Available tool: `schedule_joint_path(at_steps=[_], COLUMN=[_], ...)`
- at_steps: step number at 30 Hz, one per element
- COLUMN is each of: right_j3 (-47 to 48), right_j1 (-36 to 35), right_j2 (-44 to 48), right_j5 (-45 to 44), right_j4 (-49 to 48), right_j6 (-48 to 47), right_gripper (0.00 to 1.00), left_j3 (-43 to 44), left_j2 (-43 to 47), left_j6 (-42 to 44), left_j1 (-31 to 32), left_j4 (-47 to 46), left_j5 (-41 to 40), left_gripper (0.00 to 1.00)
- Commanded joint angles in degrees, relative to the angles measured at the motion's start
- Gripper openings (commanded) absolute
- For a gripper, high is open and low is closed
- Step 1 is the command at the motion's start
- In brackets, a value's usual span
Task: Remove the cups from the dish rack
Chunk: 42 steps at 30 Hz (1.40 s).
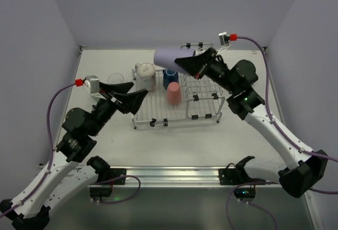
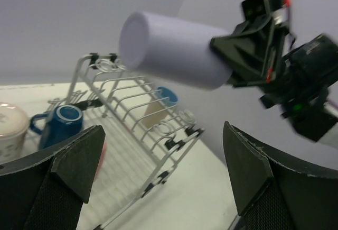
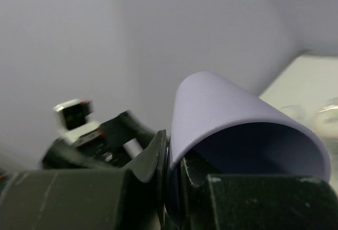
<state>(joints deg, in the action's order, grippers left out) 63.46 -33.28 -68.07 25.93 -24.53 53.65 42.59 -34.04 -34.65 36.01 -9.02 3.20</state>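
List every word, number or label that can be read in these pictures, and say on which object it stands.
None can be read.
The smooth lavender tumbler is plain.
The round cream mug carries faint grey marks, too blurred to tell whether they are letters.

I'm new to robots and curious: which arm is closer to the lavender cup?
Right. The right gripper grips the lavender cup by its rim, holding it sideways above the dish rack. The left gripper is open, apart from it, by the rack's left edge.
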Motion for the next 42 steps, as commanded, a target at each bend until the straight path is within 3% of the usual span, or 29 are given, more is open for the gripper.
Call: schedule_joint_path(at_steps=[1, 6, 9, 16, 29, 42], right_j3=[10.87, 21.08, 26.70, 40.24, 55.52, 57.56], right_j1=[3.82, 14.01, 18.33, 26.06, 29.32, 29.85], right_j2=[4.35, 2.25, -1.79, -16.29, -34.30, -40.29], right_j5=[-18.30, -29.16, -38.90, -44.30, -41.41, -39.04], right_j4=[26.19, 44.64, 54.39, 73.11, 82.63, 83.51], right_j6=[-22.38, -32.19, -37.90, -44.67, -47.76, -47.76], right_gripper=[0.00, 0.00, 0.00, 0.00, 0.00, 0.00], left_j3=[3.82, 5.48, 5.75, 3.12, -0.49, -0.49], left_j2=[1.79, 0.21, -0.76, -3.22, -3.14, -3.22], left_j6=[8.62, 14.26, 17.16, 20.85, 20.59, 20.59], left_j1=[-0.06, -0.06, -0.15, -0.15, 0.90, 1.34], left_j4=[13.91, 29.19, 33.17, 31.43, 28.97, 28.97], left_j5=[-5.65, -9.00, -9.26, -8.30, -4.25, -5.13], left_gripper=[1.00, 1.00, 1.00, 1.00, 1.00, 1.00])
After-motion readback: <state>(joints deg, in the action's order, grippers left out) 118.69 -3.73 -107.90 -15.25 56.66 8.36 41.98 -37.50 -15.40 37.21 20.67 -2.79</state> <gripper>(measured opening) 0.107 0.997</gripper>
